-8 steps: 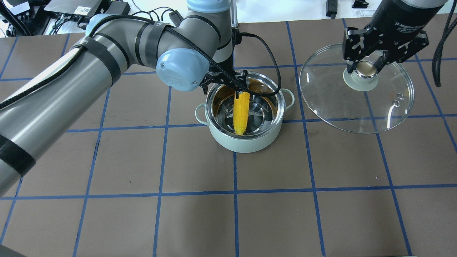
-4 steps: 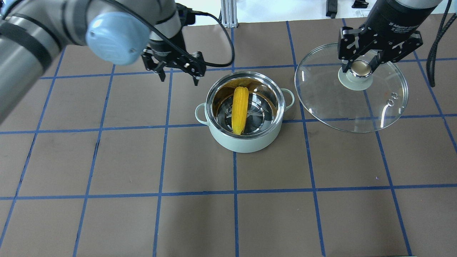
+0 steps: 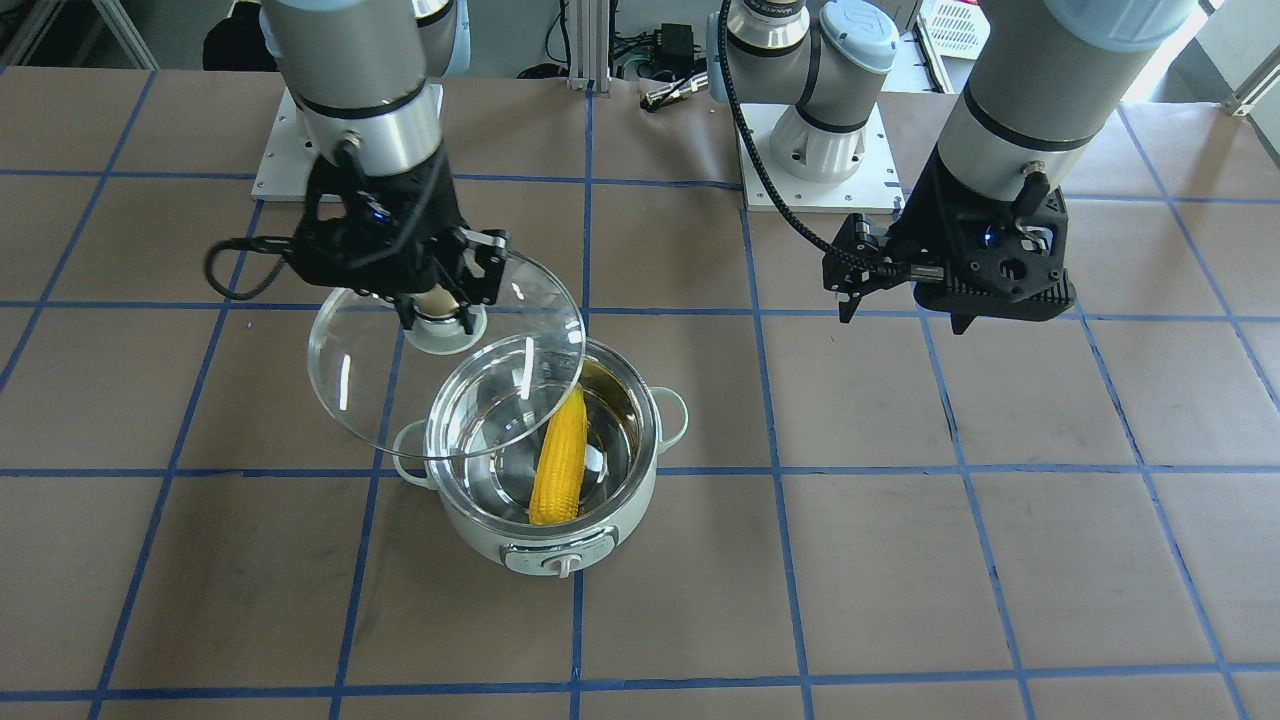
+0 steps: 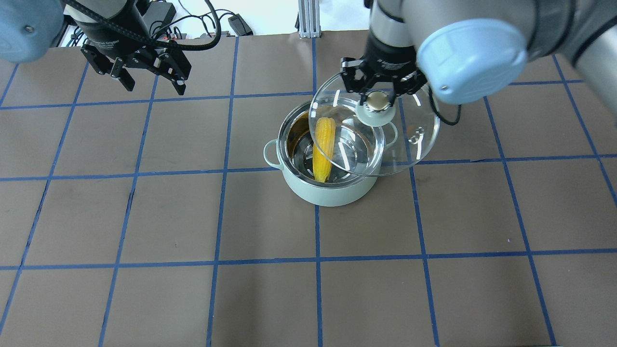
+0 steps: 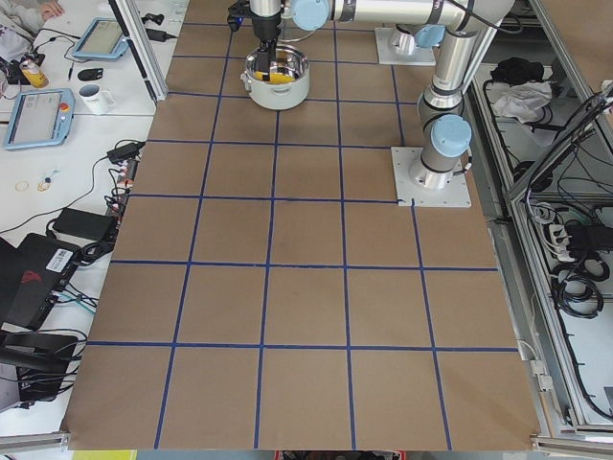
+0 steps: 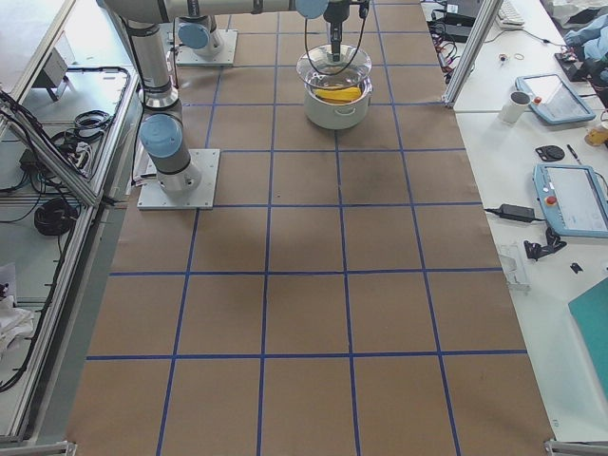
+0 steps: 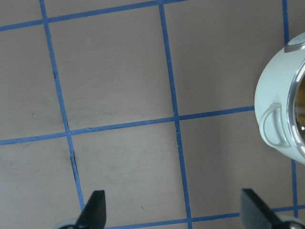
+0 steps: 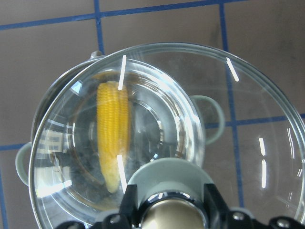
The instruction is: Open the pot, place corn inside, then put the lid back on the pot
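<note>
The pale mint-green pot [image 4: 332, 193] stands mid-table with the yellow corn [image 4: 322, 154] lying inside it, tip towards the robot. My right gripper [image 4: 377, 99] is shut on the beige-gold knob of the clear glass lid [image 4: 420, 123]. It holds the lid tilted above the pot, offset to the pot's right and far side, covering part of the opening. In the front-facing view the lid [image 3: 365, 375] overlaps the pot [image 3: 480, 530] and the corn [image 3: 560, 455]. In the right wrist view the corn [image 8: 113, 133] shows through the lid. My left gripper [image 4: 154, 86] is open and empty, far left of the pot.
A brown mat with blue tape grid lines [image 4: 318, 260] covers the table. Cables and electronics [image 4: 159, 14] lie past the far edge. The left wrist view shows bare mat and the pot's side handle [image 7: 274, 125]. Side tables hold tablets [image 6: 575, 195] and a mug [image 6: 519, 104].
My left gripper left the corn in the pot, rose and moved away to the far left. My right gripper carried the lid leftward from the right side to above the pot.
</note>
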Robot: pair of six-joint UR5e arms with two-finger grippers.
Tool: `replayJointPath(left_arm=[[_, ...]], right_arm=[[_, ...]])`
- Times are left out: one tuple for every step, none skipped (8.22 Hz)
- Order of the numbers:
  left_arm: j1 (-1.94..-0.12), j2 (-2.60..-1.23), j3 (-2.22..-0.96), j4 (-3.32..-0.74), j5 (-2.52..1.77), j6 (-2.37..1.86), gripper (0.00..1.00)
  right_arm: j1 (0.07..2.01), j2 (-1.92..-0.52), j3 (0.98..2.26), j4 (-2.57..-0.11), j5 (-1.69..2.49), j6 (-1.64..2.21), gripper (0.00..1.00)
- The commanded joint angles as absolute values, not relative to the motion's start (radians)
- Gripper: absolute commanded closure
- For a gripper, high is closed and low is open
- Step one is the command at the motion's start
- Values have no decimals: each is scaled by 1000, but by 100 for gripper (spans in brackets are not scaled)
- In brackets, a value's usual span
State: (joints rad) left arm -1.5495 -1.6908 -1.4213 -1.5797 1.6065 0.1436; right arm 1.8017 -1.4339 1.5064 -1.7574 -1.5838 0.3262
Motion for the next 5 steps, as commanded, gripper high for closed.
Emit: replayJointPath(left_arm=[[-1554,-1672,-1427,-1595,1626,120,0],[-1555,-1671,-1430,-1601,1628,79,0],[-1555,-1669,-1430,-1601,1628,75,0],[-1555,-1667,-1428,-1600,1625,75,0],[-1555,-1666,-1428,-1600,1624,75,0]], right_arm=[[1931,-1269,1506,-1959,-1588,469,100],[1928,-1266,1506,-1959,-1589,459,100],[1916,-1264,1506,-1959,-1592,454,100],[1881,-1264,1508,-1959,-1588,424,100],[1850,-1266,1509,-1951,-1563,419,100]])
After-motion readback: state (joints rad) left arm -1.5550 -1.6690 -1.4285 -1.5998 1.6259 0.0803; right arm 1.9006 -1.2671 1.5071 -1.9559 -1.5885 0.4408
